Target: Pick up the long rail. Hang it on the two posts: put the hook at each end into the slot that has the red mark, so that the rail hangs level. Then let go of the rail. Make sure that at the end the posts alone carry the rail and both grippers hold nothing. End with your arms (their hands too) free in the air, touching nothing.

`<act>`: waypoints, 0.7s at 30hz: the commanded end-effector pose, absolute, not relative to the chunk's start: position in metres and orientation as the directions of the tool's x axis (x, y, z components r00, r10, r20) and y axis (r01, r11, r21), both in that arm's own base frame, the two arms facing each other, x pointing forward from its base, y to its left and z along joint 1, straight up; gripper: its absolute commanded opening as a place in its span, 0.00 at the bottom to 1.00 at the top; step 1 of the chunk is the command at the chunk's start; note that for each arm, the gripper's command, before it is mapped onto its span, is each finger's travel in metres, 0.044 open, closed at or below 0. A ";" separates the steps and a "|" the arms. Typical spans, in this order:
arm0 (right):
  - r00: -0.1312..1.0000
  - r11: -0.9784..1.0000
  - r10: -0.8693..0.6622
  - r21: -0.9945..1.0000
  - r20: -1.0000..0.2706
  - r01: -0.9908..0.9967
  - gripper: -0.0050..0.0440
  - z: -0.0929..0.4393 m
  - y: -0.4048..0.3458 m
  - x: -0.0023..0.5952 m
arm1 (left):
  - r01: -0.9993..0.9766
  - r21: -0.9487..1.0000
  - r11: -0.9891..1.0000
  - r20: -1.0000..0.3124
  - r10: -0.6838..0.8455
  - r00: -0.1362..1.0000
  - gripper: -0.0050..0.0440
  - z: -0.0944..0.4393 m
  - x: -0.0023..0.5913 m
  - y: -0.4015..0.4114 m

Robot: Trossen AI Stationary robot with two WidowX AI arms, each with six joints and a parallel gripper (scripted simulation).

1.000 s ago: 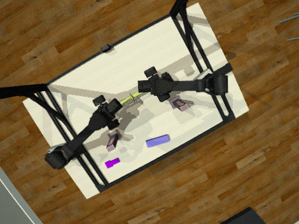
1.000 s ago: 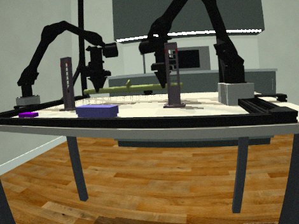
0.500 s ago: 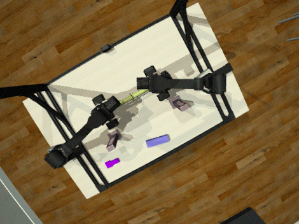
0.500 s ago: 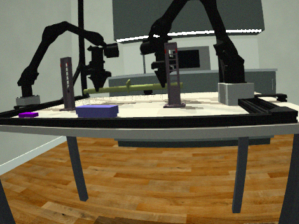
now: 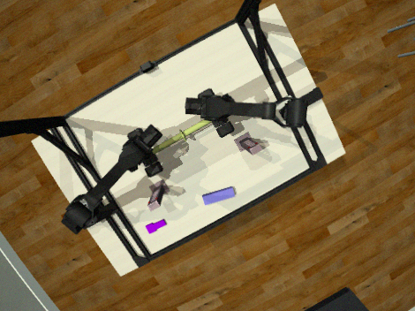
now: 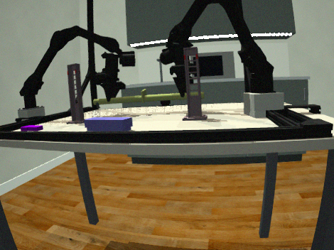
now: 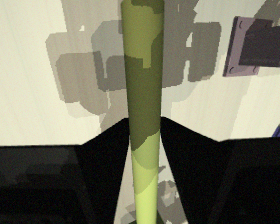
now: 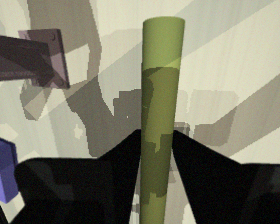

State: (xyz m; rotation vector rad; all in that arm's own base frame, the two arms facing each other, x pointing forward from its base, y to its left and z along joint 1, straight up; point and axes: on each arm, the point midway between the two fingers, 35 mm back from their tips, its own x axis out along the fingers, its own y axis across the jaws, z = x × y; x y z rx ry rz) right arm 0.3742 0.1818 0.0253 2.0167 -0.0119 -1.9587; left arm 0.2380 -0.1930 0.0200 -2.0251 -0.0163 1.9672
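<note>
Across the exterior view from its left, and first up is the purple piece (image 5: 155, 226) (image 6: 31, 128), lying on the table (image 5: 110, 102) (image 6: 156, 123), well apart from my right pincer. Next stands the right-hand post (image 5: 155, 196) (image 6: 71, 93) (image 8: 57, 55), upright, its red mark near the top, above the level of that pincer and apart from it.

Now my right pincer (image 5: 142, 148) (image 6: 108, 99) (image 8: 156, 134): it's clenched on the long rail (image 5: 196, 129) (image 6: 131, 98) (image 7: 143, 90) (image 8: 161, 90), near one end, with a short blunt stub poking out past my fingers! The rail is up off the table, spanning from one pincer to the other, and it slopes: lower at my right pincer, higher at my left. A small raised collar (image 5: 183, 134) (image 6: 143, 94) sits on it between the two.

Nearer the exterior camera than the rail, the blue block (image 5: 218, 195) (image 6: 108, 123) (image 7: 276, 132) (image 8: 7, 170) lies on the table, touching neither pincer.

And here's my left pincer (image 5: 216, 116) (image 6: 182, 94) (image 7: 144, 122), and it too has a firm grip on the rail, one finger on each side! The left-hand post (image 5: 249, 143) (image 6: 189, 86) (image 7: 240, 50) stands upright near it, red marks higher than my fingertips. The rail is off both posts, below those red marks and behind the posts in the exterior view.
</note>
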 end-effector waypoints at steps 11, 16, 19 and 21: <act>0.079 -0.907 -0.357 0.366 -0.931 0.209 0.10 0.024 0.187 0.374 | -0.203 -0.366 -0.908 -0.931 0.358 0.078 0.10 0.018 0.237 -0.197; 0.097 -0.878 -0.422 0.433 -0.901 0.205 0.10 0.023 0.189 0.373 | -0.199 -0.433 -0.879 -0.901 0.423 0.095 0.10 0.018 0.236 -0.200; 0.099 -0.874 -0.429 0.440 -0.898 0.204 0.10 0.023 0.190 0.373 | -0.199 -0.440 -0.876 -0.898 0.429 0.097 0.10 0.018 0.236 -0.200; 0.100 -0.872 -0.433 0.445 -0.896 0.204 0.10 0.023 0.190 0.373 | -0.198 -0.445 -0.874 -0.896 0.434 0.098 0.10 0.018 0.236 -0.200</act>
